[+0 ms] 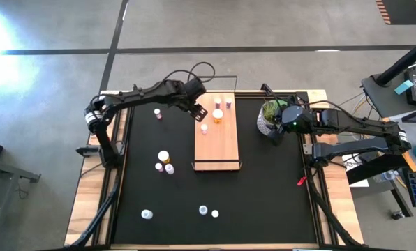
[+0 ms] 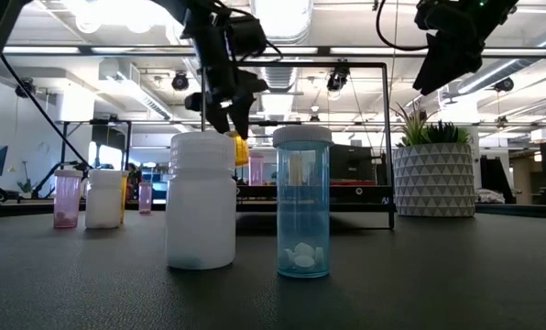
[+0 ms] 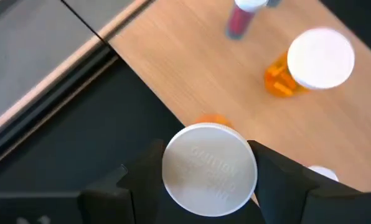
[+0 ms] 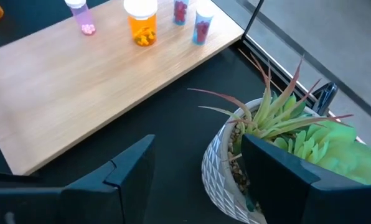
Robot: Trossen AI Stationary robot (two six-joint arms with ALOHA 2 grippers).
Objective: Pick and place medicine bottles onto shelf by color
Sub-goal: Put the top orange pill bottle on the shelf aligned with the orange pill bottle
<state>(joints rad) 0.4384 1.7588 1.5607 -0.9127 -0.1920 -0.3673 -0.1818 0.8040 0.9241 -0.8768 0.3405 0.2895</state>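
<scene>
On the left of the table [image 1: 264, 202], loose medicine bottles wait on the black mat: a pale one [image 1: 147, 214] near the front edge, and a cluster of three with an orange one [image 1: 164, 157] at mid-table.

The left gripper [image 3: 205, 177] hovers over the left edge of the shelf [image 1: 217, 143], near its far end, clamped on an orange bottle [image 3: 210, 169]. Its fingers press both sides of the white cap, with only a sliver of orange body showing beneath. The risk here is placement: the bottle sits right over the board's edge, so releasing it now could drop it half on the mat, tipping it. Moving further in, it could knock the standing orange bottle [image 3: 310, 65] close by.

The shelf is a long light-wood board with thin dark wire ends. It carries that orange bottle, a small pink one [image 1: 204, 128] and two bluish ones [image 4: 190, 20] with red pills at the far end.

Further right, the right gripper [image 4: 198, 174] waits with fingers apart, holding nothing, just above the potted plant [image 4: 285, 155]. A careless descent would hit the leaves.
</scene>
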